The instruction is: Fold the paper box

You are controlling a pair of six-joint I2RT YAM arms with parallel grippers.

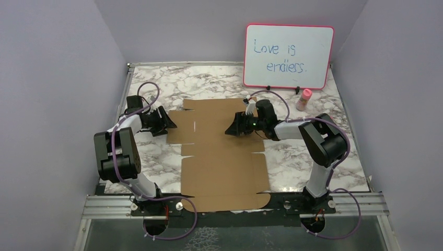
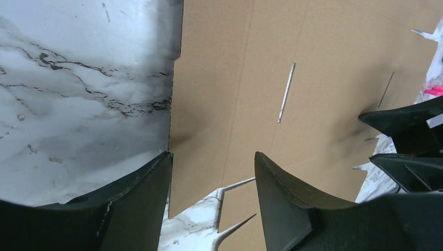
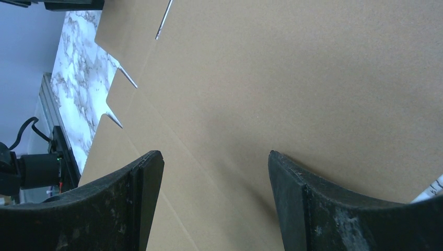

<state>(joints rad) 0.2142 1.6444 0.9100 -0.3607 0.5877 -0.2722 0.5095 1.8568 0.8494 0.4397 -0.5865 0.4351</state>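
Box (image 1: pixel 224 157): flat, unfolded, mid-worktop (image 1: pixel 151 83); long axis 12 to 6 o'clock.
Left hand (image 1: pixel 166 121): wide open, empty, straddling the 9 o'clock flap edge.
Right hand (image 1: pixel 233 127): wide open, empty, over the far panel.
Left likely the nearer to a flap.

One text could be read, and it stood on the whiteboard (image 1: pixel 288 56) with the pink frame, at the far side of the table (image 1: pixel 156 78). It was written by hand with a blue marker, in two lines. The upper line (image 1: pixel 275 48) said "Love is", with a capital L. The lower line (image 1: pixel 287 67), placed a little more to the right, seemed to say "endless" and closed with a dot, but its middle letters were not clear. The small pink bottle (image 1: pixel 304 99) beside the whiteboard was too small to tell any label
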